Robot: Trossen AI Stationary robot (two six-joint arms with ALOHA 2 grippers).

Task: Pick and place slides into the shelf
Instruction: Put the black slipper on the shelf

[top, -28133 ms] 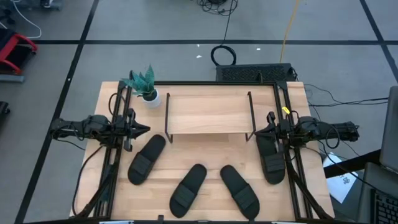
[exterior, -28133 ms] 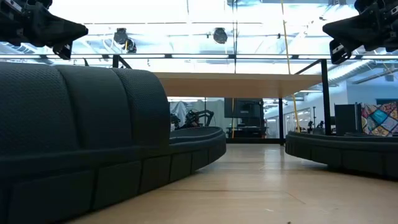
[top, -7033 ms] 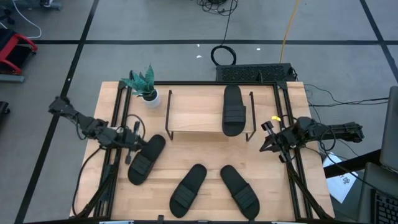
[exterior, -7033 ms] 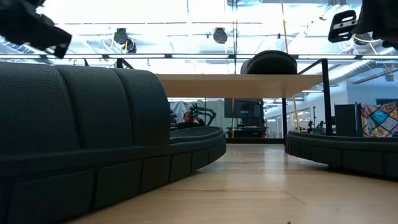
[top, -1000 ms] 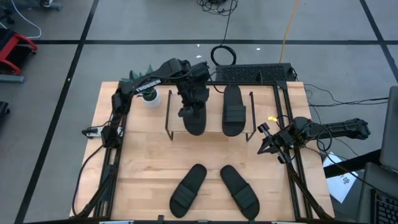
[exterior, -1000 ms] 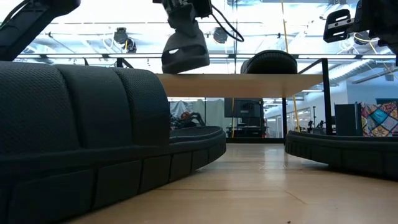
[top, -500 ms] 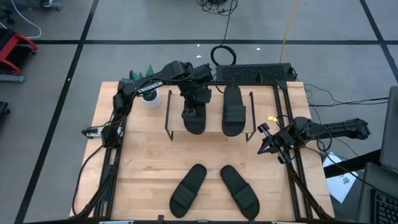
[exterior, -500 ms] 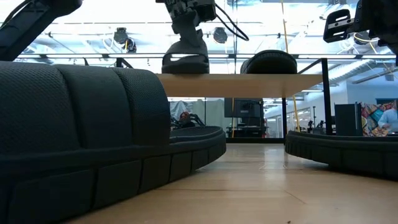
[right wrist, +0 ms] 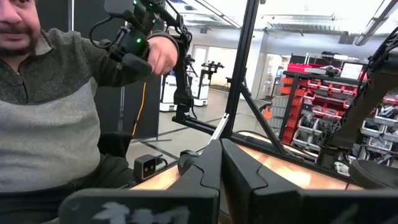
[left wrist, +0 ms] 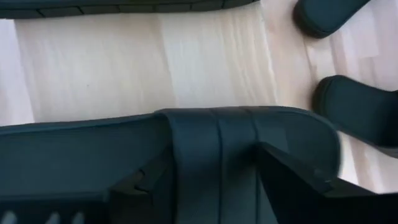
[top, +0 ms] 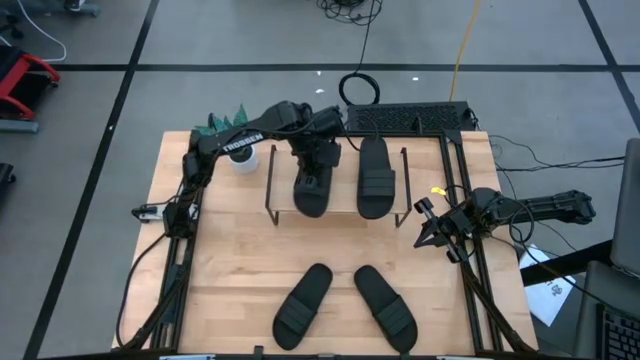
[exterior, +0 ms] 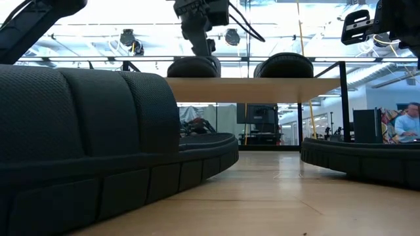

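My left gripper (top: 313, 172) reaches over the shelf (top: 285, 190), opening on a black slide (top: 311, 192) that lies flat on the left half of the light-wood board (exterior: 249, 80). A second slide (top: 373, 178) rests sole-down on the board's right half. Two more slides (top: 303, 300) (top: 385, 305) lie sole-down on the table near its near edge. They fill the low view's foreground (exterior: 85, 144) (exterior: 367, 160). My right gripper (top: 428, 228) waits shut at the table's right edge, touching nothing. My left gripper is letting go of the slide's wide strap (left wrist: 214, 146), one finger (left wrist: 140, 183) at each open side of the strap, coming from above and pointing down. The fingers stand along the slide's length. The slide's sole (exterior: 193, 67) lies flat on the shelf board.
A small potted plant (top: 232, 135) stands at the table's far left corner, beside the shelf's black wire legs (top: 270, 185). Bare tabletop (top: 330, 245) lies between the shelf and the two near slides. A person (right wrist: 50, 93) sits beyond the table's right side.
My left gripper has moved over the shelf. The slide it is letting go of hung tilted above the board a second ago, then touched down at one end, and now lies flat on the left half of the board.
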